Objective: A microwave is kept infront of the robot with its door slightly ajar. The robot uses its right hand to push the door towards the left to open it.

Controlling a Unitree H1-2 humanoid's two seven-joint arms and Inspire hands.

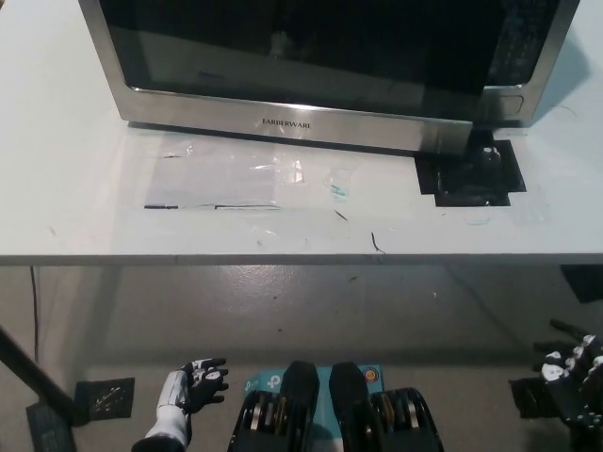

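A stainless-steel microwave point(320, 56) with a dark glass door point(292, 42) stands on the white table point(283, 207) at the top of the head view. The door's right edge point(476, 118) juts slightly forward of the control panel point(528, 56), so it looks a little ajar. My white left hand point(193, 391) hangs low at the bottom left, below the table edge, fingers apart and holding nothing. My black right hand point(575, 372) is at the bottom right edge, also below the table, far from the door and partly cut off by the frame.
Black tape patches point(471, 174) mark the table under the microwave's right front corner. Clear tape and thin black marks point(226, 184) lie on the table in front of the door. The grey floor point(301, 311) shows beneath the table edge, with a dark pole point(33, 372) at bottom left.
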